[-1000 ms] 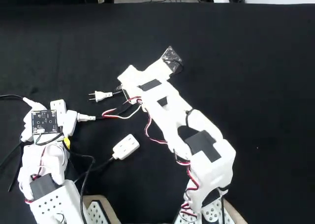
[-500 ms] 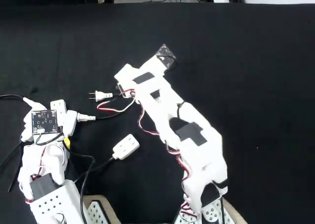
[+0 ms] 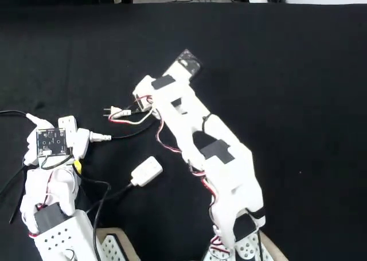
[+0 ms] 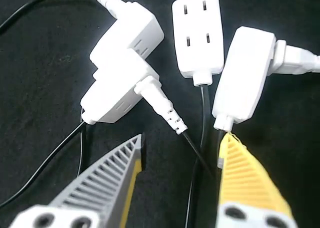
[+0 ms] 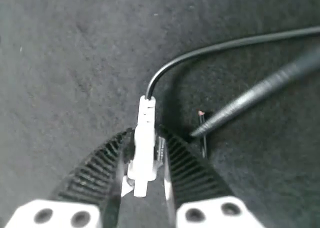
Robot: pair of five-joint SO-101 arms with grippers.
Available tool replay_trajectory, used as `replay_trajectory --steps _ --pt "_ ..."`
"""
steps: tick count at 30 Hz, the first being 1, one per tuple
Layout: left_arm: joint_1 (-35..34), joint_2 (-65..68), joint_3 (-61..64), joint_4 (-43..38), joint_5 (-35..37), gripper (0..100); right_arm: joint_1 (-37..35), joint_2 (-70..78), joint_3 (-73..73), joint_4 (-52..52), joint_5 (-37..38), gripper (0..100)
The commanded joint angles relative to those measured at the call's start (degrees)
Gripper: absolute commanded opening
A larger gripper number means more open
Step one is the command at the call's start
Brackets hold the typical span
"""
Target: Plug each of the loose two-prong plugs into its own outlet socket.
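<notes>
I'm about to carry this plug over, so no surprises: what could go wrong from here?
The right gripper pinches the plug by its narrow body, so it may twist when pushed in.
Its cord loops across the table and could drag or snag.
The left gripper is open near the socket, holding nothing, so the socket may slide away.
</notes>
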Motion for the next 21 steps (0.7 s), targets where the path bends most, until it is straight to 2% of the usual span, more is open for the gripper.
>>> replay_trajectory --steps 1,6,11,16,21 --pt "-0.40 -0.70 0.84 0.18 0.00 24 -0.97 -0.57 -6.37 6.07 6.15 1.1" --pt "-0.40 -0.62 0.84 0.00 0.00 24 -3.78 -5.05 -10.77 17.05 16.53 1.1" --pt "-0.40 -0.62 0.84 0.00 0.00 24 -6.33 -16.92 -4.97 20.57 24.70 1.1" --pt "2.95 -1.05 0.84 0.18 0.00 24 -10.37 -35.65 11.82 16.79 32.62 1.1" --pt "6.02 -1.14 0.40 -0.26 0.00 24 -10.20 -57.54 32.92 2.37 39.47 1.1"
